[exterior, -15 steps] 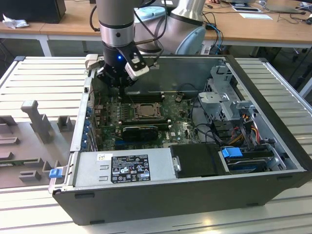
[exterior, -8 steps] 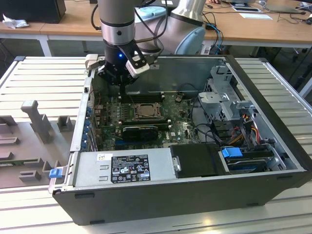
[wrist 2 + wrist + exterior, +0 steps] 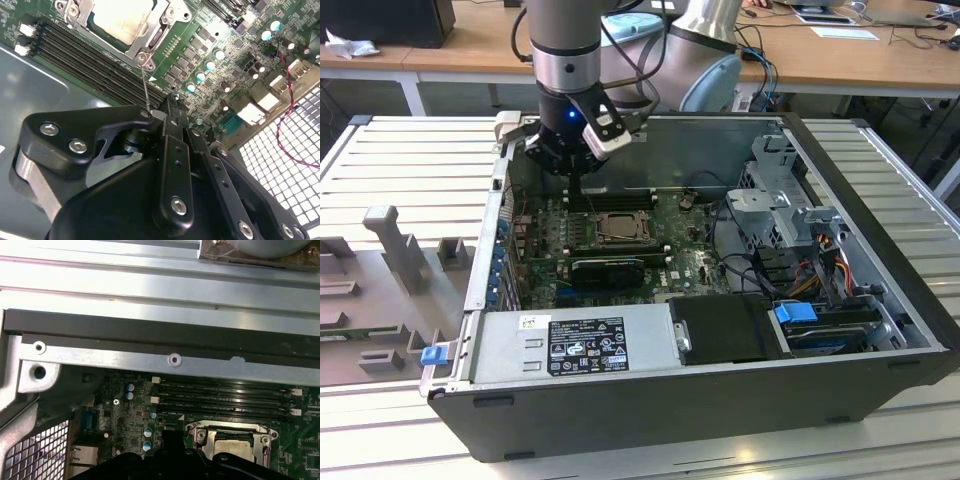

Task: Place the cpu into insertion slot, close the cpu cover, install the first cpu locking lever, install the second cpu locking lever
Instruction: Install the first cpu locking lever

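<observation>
Silver cpu (image 3: 120, 20) sits in the insertion slot (image 3: 620, 228), the cpu cover (image 3: 145, 47) lies closed over it; we judge the gripper's (image 3: 172, 105) jaws pinched narrow on a locking lever (image 3: 145, 85).

one cpu (image 3: 121, 20), one cpu cover (image 3: 134, 47), one claw (image 3: 172, 102), two blue latches (image 3: 433, 353)

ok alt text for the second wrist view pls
The black gripper hangs over a green motherboard, touching a thin wire lever beside the socket. The pale silver-grey cpu sits under its silver metal cover frame.
</observation>
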Motion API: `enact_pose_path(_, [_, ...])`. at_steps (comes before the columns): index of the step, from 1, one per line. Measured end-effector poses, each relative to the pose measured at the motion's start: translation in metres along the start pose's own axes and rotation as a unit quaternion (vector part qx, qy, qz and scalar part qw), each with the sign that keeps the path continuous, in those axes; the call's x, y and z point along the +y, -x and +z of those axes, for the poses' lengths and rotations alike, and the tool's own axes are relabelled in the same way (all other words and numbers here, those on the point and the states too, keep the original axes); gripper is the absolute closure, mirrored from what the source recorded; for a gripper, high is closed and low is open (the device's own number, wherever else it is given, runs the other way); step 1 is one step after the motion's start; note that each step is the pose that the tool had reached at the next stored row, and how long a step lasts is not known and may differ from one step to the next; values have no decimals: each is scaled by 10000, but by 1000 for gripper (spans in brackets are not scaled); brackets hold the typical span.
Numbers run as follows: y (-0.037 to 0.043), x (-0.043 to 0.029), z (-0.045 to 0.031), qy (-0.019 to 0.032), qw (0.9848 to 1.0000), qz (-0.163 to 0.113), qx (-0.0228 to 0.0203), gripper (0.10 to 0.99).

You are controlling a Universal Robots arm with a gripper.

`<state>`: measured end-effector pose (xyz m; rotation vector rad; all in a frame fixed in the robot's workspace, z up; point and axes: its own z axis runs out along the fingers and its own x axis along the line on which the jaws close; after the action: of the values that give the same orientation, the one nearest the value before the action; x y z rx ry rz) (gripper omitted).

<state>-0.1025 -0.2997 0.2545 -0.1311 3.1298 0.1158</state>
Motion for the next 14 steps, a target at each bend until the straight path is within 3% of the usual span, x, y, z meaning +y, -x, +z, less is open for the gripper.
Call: enact_pose_path(14, [68,-6,8,0,10000,0,0,980])
